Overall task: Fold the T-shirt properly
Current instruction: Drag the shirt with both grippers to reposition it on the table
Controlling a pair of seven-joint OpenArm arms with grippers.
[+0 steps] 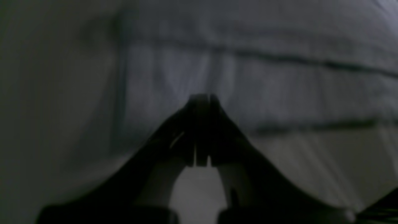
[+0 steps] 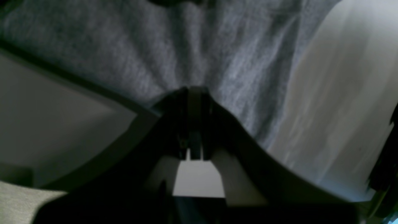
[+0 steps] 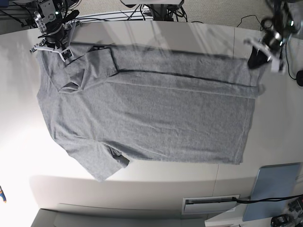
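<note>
The heather-grey T-shirt (image 3: pixel 151 113) lies spread plain side up on the white table (image 3: pixel 142 184), neck end at the view's left and hem at its right. Its far long edge is raised and folded over in a strip. My right gripper (image 3: pixel 51 47) holds the far shoulder end. In the right wrist view this gripper (image 2: pixel 194 90) is shut on the grey fabric (image 2: pixel 124 46). My left gripper (image 3: pixel 258 59) is at the far hem corner. In the blurred left wrist view it (image 1: pixel 202 98) is shut against the cloth (image 1: pixel 248 77).
Cables (image 3: pixel 142 12) run behind the table's far edge. A blue-grey panel (image 3: pixel 274 184) leans at the near right, beside a white slotted box (image 3: pixel 210 203). A small orange and blue object (image 3: pixel 2 194) sits at the left border.
</note>
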